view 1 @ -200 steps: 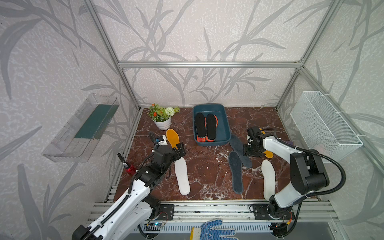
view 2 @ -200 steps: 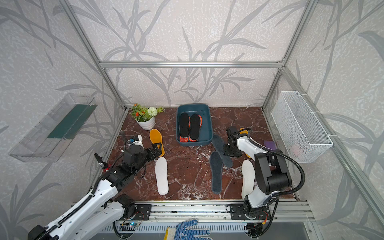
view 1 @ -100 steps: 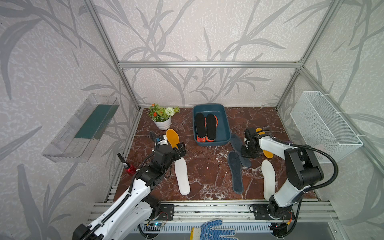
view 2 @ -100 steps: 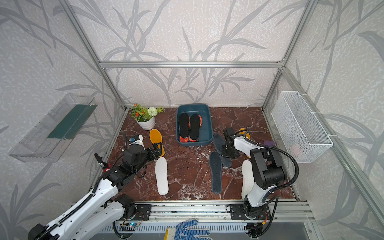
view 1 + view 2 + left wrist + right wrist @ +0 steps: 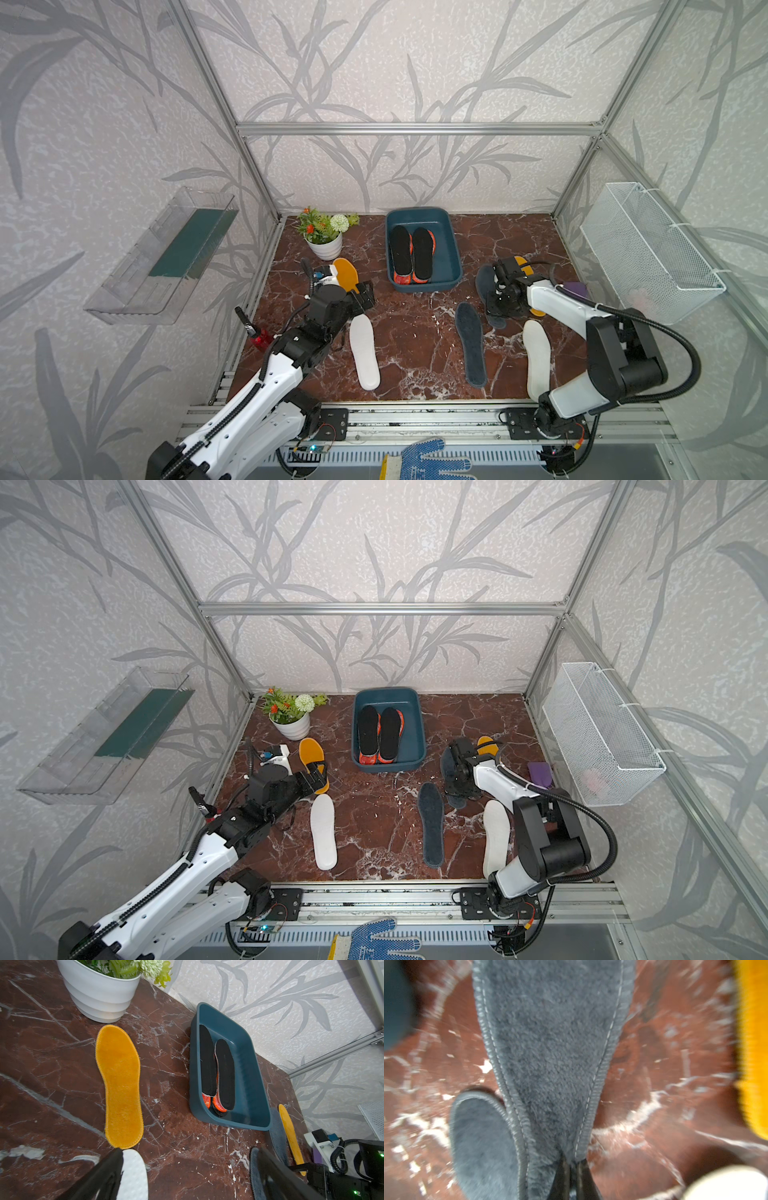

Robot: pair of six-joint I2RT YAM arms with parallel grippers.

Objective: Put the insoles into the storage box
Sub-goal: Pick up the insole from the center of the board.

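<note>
Where right gripper (image 5: 572, 1167) pinches, grey insole (image 5: 550, 1043) bunches.

Storage box (image 5: 451, 266): dk teal, plain; black insoles (image 5: 401, 249) in it, mottled red-orange beneath; mustard-yellow insole (image 5: 346, 272); white insole (image 5: 364, 353); dk-grey felt insole (image 5: 554, 1043) w/ paler stitched edge; tabletop (image 5: 415, 332): red-brown marble, white veins; pot (image 5: 326, 251) white; glove (image 5: 428, 457) blue-dotted; walls (image 5: 415, 62) pale grey w/ darker leaf print; mesh basket (image 5: 648, 249) white.

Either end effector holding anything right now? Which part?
The right end effector pinches one dark grey felt insole at its side edge. The left end effector is open, holding nothing.
</note>
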